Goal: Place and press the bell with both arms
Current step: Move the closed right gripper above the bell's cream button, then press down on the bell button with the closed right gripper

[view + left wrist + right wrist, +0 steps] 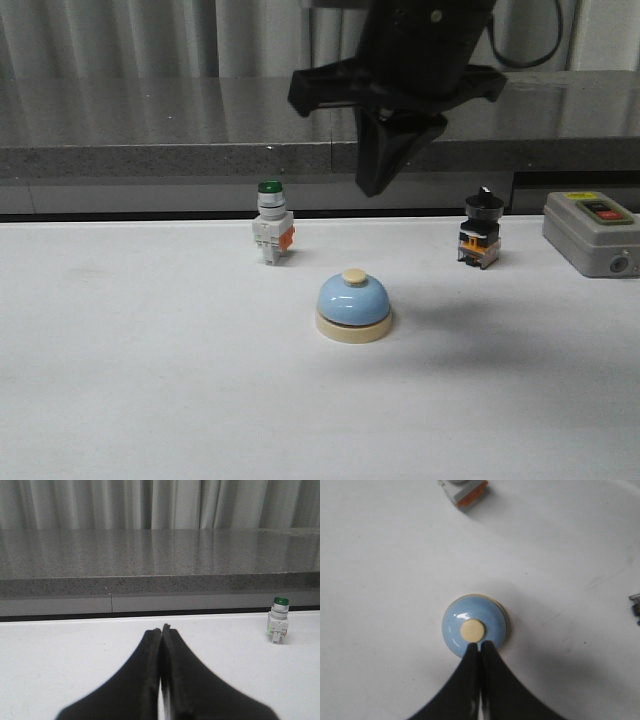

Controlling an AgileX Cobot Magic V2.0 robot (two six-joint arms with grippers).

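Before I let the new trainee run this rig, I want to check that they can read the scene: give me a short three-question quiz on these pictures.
1. True or false: the right gripper is touching the bell.
2. Which object stands on the table behind and to the left of the bell in the front view? A) the green-capped switch B) the black-knobbed switch C) the grey control box
3. Fill in: the left gripper has its fingers pressed ____.

Key: 1 false, it hangs above the bell with clear air between. 2 A. 3 together (shut, holding nothing).
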